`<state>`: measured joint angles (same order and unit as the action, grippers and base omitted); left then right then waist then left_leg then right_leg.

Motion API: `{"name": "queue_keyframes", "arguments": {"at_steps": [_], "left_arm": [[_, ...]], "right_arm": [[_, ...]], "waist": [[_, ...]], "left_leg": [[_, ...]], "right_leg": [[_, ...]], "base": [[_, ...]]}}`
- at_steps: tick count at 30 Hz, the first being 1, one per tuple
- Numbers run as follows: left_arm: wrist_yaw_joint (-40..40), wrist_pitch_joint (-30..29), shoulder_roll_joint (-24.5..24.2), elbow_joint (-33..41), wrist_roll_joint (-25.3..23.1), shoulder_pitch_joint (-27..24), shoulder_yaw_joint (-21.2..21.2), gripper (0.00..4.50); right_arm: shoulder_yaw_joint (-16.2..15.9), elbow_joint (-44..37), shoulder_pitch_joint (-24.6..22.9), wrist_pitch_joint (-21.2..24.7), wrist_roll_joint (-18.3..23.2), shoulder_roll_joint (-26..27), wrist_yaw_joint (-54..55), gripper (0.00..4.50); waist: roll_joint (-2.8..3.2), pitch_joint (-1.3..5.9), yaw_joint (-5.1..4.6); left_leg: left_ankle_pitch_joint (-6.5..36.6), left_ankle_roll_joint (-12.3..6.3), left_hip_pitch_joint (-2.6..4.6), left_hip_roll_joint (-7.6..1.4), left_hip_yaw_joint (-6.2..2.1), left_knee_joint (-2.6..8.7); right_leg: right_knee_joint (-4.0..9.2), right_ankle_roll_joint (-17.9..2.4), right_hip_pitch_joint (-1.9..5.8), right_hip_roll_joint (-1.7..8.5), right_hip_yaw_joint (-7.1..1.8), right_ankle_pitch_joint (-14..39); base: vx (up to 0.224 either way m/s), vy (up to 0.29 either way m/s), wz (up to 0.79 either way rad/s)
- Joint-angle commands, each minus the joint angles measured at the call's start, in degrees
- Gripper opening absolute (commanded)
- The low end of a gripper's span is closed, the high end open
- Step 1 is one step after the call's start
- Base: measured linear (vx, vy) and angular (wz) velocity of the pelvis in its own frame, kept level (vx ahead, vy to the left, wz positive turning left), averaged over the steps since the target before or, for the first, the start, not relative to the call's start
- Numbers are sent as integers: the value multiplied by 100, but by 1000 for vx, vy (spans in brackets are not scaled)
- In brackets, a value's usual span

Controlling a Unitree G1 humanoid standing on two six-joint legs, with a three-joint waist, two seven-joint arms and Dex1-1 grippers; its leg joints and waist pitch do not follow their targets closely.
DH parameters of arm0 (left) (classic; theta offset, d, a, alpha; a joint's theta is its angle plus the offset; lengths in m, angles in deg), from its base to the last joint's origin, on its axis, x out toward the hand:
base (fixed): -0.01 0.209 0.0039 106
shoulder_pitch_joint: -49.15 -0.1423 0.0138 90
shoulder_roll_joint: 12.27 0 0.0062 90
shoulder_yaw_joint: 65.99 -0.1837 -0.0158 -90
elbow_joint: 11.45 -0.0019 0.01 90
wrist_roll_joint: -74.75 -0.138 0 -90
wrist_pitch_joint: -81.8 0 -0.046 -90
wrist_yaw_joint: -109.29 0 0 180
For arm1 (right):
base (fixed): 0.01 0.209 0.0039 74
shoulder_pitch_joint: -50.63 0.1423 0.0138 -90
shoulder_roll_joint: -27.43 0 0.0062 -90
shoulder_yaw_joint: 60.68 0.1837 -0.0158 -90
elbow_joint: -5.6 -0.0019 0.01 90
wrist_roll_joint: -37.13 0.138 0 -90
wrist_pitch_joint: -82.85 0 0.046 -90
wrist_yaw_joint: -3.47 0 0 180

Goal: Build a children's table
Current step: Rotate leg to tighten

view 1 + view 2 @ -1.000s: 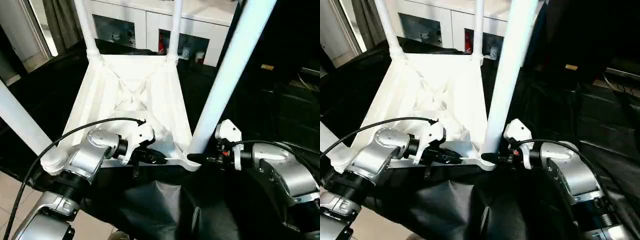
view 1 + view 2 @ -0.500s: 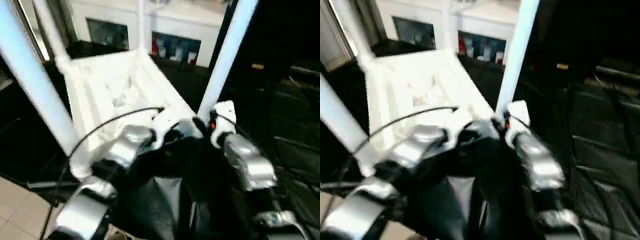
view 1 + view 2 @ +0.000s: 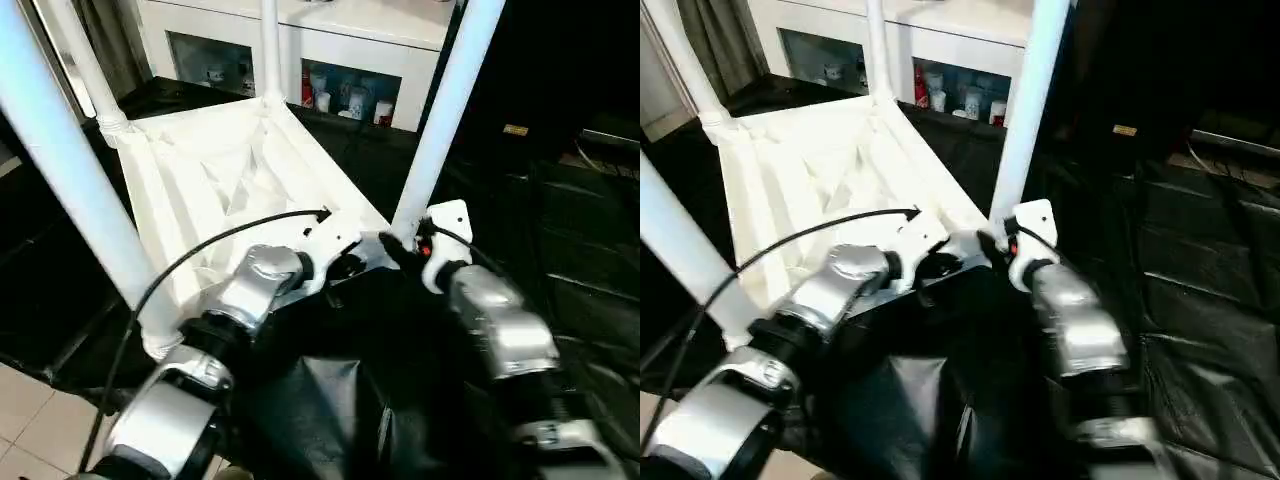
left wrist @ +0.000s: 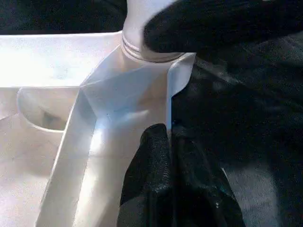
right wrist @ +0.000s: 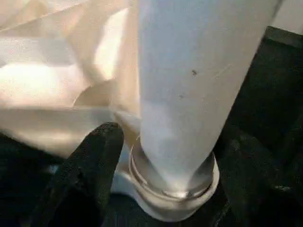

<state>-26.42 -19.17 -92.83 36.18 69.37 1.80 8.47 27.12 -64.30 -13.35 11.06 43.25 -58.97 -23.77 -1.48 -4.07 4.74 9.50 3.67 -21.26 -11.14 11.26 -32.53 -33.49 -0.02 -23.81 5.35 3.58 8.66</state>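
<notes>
The children's table stands upside down: its white ribbed tabletop [image 3: 200, 190] carries upright legs at the near left [image 3: 60, 160], far left [image 3: 85, 70], far corner [image 3: 270, 50] and near right [image 3: 445, 110]. My left gripper [image 3: 345, 268] is at the near right corner, shut on the tabletop's thin rim [image 4: 168, 109]. My right gripper [image 3: 400, 250] sits at the foot of the near right leg [image 5: 189, 71]. Its black fingers [image 5: 90, 175] stand open on either side of the leg, just above the round socket [image 5: 170, 201].
A white glass-door cabinet [image 3: 330, 60] stands behind the table. Black cloth [image 3: 560, 200] covers the ground to the right and in front. Pale floor tiles [image 3: 30, 410] show at the near left. A black cable [image 3: 200, 255] arcs over my left wrist.
The table has turned, so the tabletop now lies slanted in the picture. Both forearms now reach forward, close together. Both grippers stay at the near right corner.
</notes>
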Motion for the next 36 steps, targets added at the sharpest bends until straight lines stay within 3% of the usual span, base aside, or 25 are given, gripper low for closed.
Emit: {"name": "queue_keyframes", "arguments": {"at_steps": [1, 3, 4, 7, 8, 11, 13, 17, 26, 36], "left_arm": [[488, 138, -194, 288, 77, -129, -88, 0], [752, 217, -298, 392, 134, -181, -119, 0], [1156, 312, -471, 545, 250, -268, -144, 0], [1825, 525, -653, 833, 542, -439, -163, 0], [2261, 510, -783, 1082, 741, -559, -183, 0], [2497, 300, -921, 1344, 868, -658, -168, 0], [2553, 299, -957, 1406, 899, -691, -152, 0], [2747, 245, -1040, 1575, 951, -782, -159, 0], [2859, 90, -1116, 1815, 968, -902, -151, 0], [2841, 27, -1132, 1886, 935, -954, -132, 0]], "right_arm": [[-563, -652, -199, 136, 111, -493, -1185, 363], [-637, -840, -288, 184, 156, -748, -1561, 363], [-703, -1089, -434, 191, 247, -1134, -2098, 363], [-736, -1217, -548, 143, 301, -1440, -2511, 363], [-748, -1242, -593, 110, 333, -1592, -2720, 363], [-760, -1260, -616, 112, 447, -1789, -3015, 363], [-748, -1279, -609, 161, 531, -1834, -3106, 363], [-790, -1432, -637, 285, 644, -1857, -3361, 363], [-875, -1362, -638, 259, 660, -1748, -3423, 295], [-883, -1355, -682, 238, 628, -1770, -3422, 213]], "waist": [[-92, 405, 30], [-103, 412, 65], [-95, 413, 70], [-98, 417, 77], [-97, 414, 71], [-73, 397, 70], [-75, 396, 92], [-101, 392, 113], [-107, 370, 115], [-106, 366, 112]], "left_leg": [[1060, -407, 50, -164, -67, 323], [976, -485, 53, -193, -65, 311], [918, -526, 37, -195, -72, 314], [927, -602, 34, -201, -66, 298], [980, -584, 53, -209, -66, 298], [1081, -509, 77, -224, -54, 308], [1131, -486, 93, -228, -45, 304], [1083, -457, 60, -221, -55, 306], [1189, -347, 59, -210, -63, 313], [1122, -386, 57, -205, -59, 305]], "right_leg": [[369, -1068, 316, 295, -214, 1379], [333, -1089, 327, 289, -224, 1200], [316, -1122, 344, 290, -220, 1104], [301, -1215, 330, 308, -222, 1055], [300, -1262, 315, 312, -221, 1133], [314, -1330, 281, 298, -225, 1252], [319, -1341, 274, 299, -233, 1282], [302, -1256, 294, 306, -234, 1329], [334, -1093, 265, 303, -237, 1704], [317, -1124, 264, 292, -237, 1562]], "base": [[0, 0, 0], [0, 0, 0], [0, 0, 0], [0, 0, 0], [0, 0, 0], [0, 0, 0], [0, 0, 0], [0, 0, 0], [0, 0, 0], [0, 0, 0]]}}
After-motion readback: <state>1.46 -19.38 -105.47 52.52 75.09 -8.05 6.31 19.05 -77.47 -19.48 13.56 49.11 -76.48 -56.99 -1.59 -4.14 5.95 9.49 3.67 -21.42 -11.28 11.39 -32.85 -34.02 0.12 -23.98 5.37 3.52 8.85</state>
